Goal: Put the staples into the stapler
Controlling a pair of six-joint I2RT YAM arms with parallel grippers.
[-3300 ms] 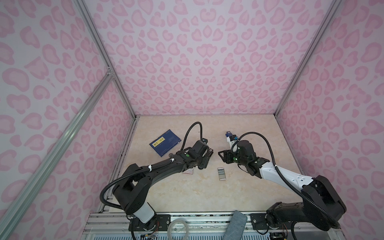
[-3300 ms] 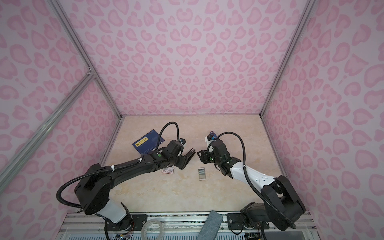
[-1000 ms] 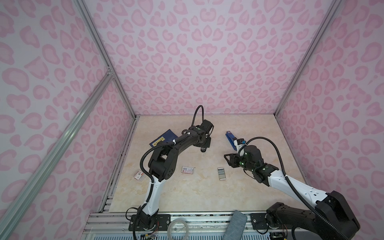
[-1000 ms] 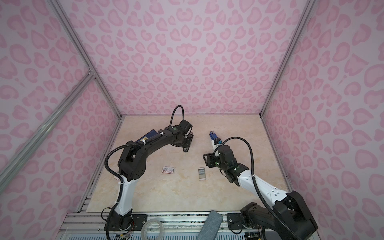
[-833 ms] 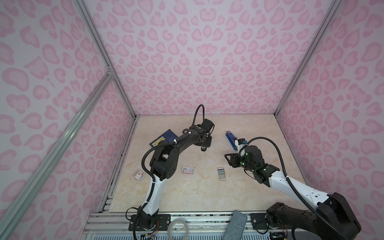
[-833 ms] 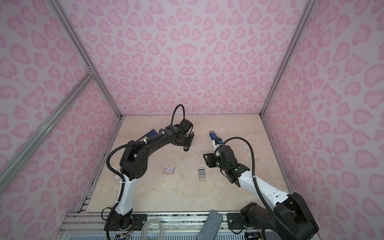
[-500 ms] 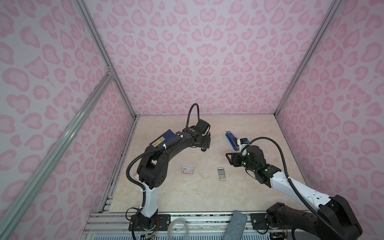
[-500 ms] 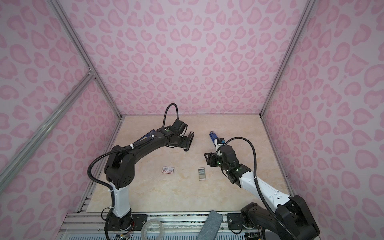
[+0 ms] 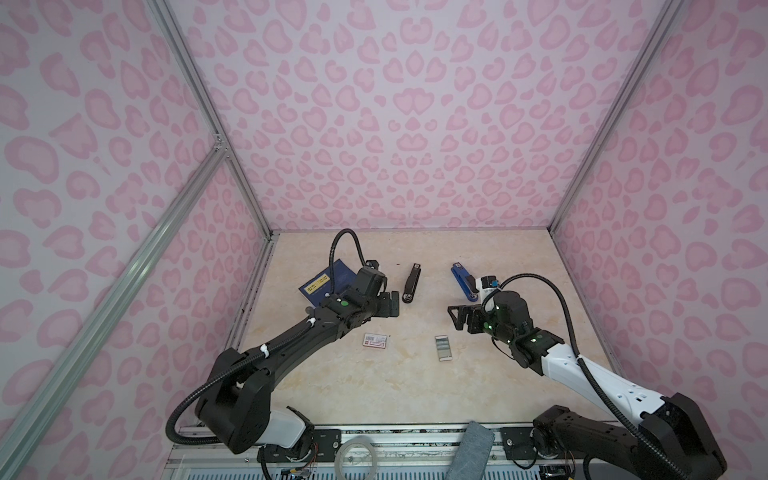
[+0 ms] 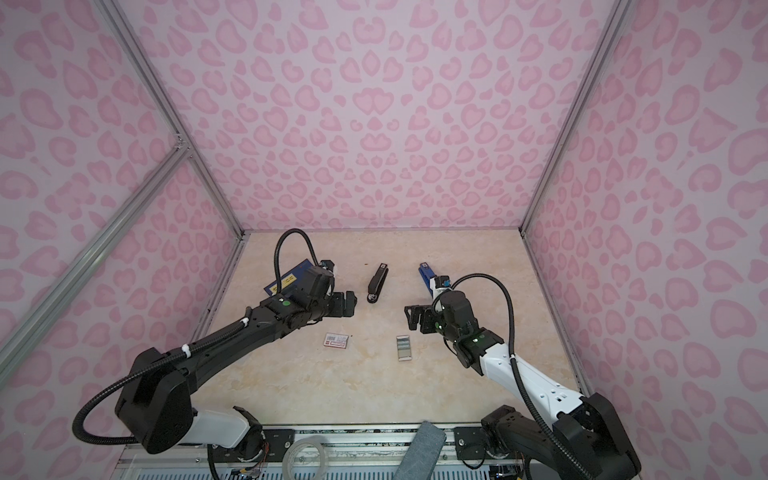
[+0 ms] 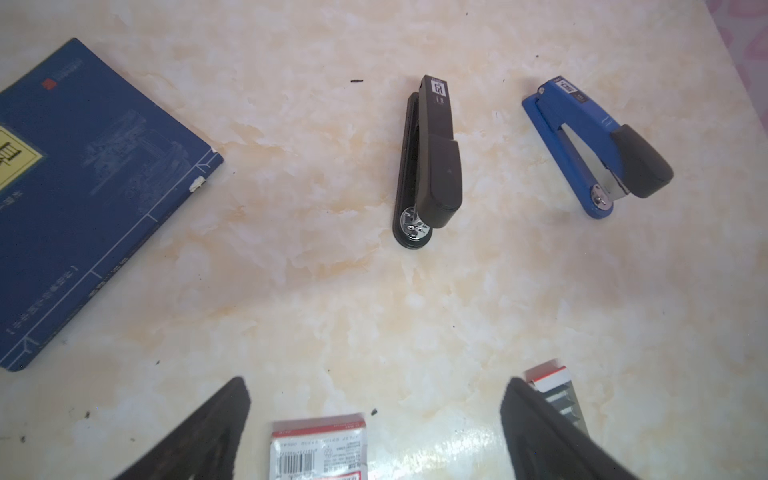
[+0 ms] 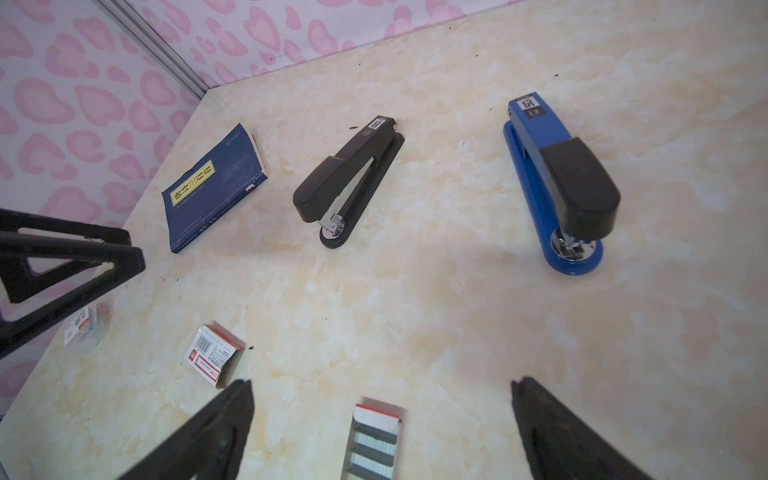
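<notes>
The staples [image 9: 442, 347] [image 10: 403, 347] [image 12: 372, 444] are silvery strips in a small open tray at the table's middle front. A black stapler [image 9: 411, 282] [image 10: 377, 282] [image 11: 432, 166] [image 12: 349, 183] and a blue stapler [image 9: 463, 281] [image 10: 427, 278] [image 11: 598, 145] [image 12: 561, 183] rest shut farther back. My left gripper [image 9: 392, 305] [image 10: 347, 305] [image 11: 376, 384] hangs open just left of the black stapler's front end, holding nothing. My right gripper [image 9: 459, 318] [image 10: 415, 318] [image 12: 380, 384] is open and empty, just behind and right of the staples.
A small white red-labelled box [image 9: 375, 340] [image 10: 336, 340] [image 11: 318, 451] [image 12: 214, 357] lies left of the staples. A dark blue booklet [image 9: 328, 282] [image 10: 289, 280] [image 11: 83, 187] [image 12: 216, 187] lies at the back left. Another small packet [image 12: 85, 328] sits under the left arm.
My left gripper opened, left the black stapler on the table and drew back toward the front. The left arm's elbow swung down and outward. My right gripper opened wider, almost in place.
</notes>
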